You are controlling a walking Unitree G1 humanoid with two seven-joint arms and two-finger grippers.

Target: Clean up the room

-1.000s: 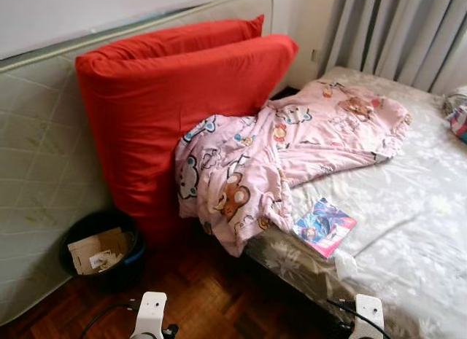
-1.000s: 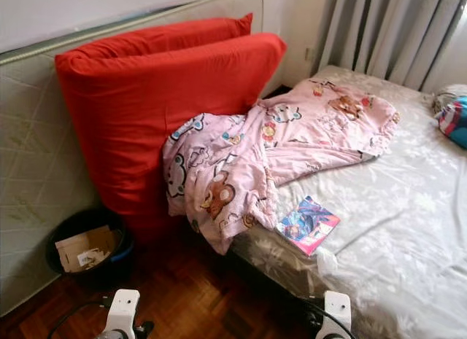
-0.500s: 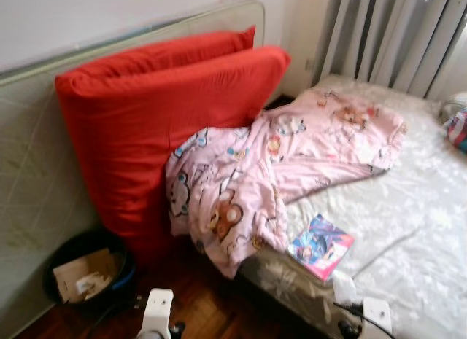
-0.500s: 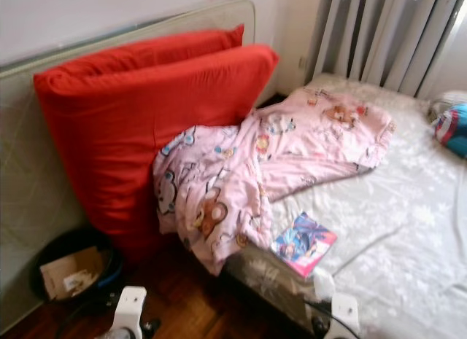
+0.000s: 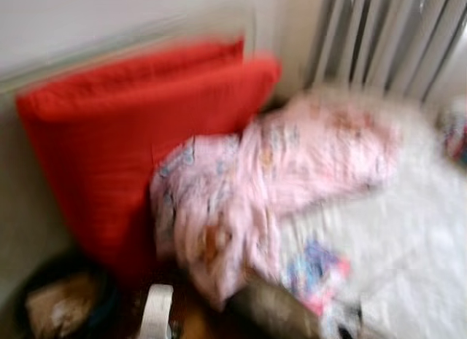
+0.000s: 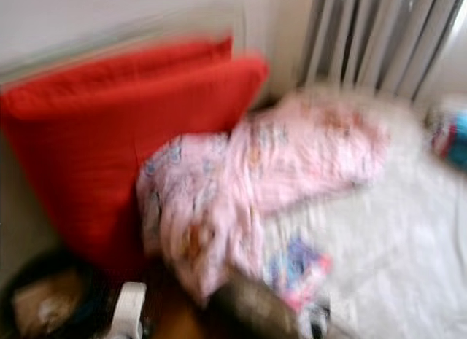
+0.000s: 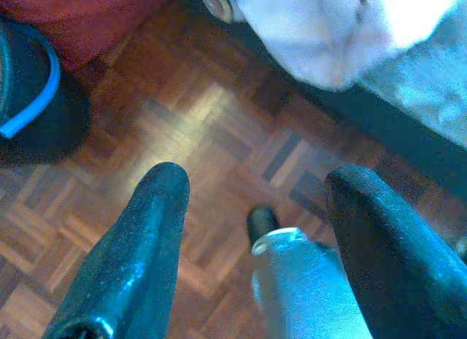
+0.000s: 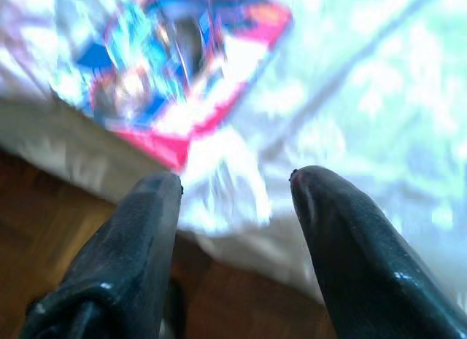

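Head views blurred, shifted since the earlier frame. Far left, bin (image 5: 62,306); left gripper (image 7: 252,200), fingers spread, over parquet floor (image 7: 182,127). Red cushions (image 5: 131,135), pink blanket (image 5: 248,186) overhanging bed edge (image 5: 273,310). Right gripper (image 8: 233,186), fingers spread, at white tissue by bed edge.

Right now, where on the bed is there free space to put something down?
The grey sheet is bare between the pink blanket and the book, and right of both. The bed's left end is crowded: the blanket spills over its edge against the red cushions.
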